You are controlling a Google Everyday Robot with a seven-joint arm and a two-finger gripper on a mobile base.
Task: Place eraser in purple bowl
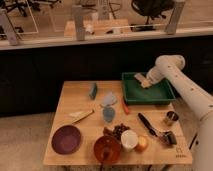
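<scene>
Purple round shallow bowl (66, 139) sits empty, front-left on the wooden table (75, 97) — small flat grey eraser block (138, 77) at the green tray (150, 96), gripper at it, whether grasped or lifted impossible to tell — the carry remains.

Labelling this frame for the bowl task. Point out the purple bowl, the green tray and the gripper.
purple bowl (66, 139): camera view, bare inside of the bowl.
green tray (154, 93): camera view, bare floor near its middle.
gripper (141, 80): camera view, its tip, over the tray's back left part.
</scene>
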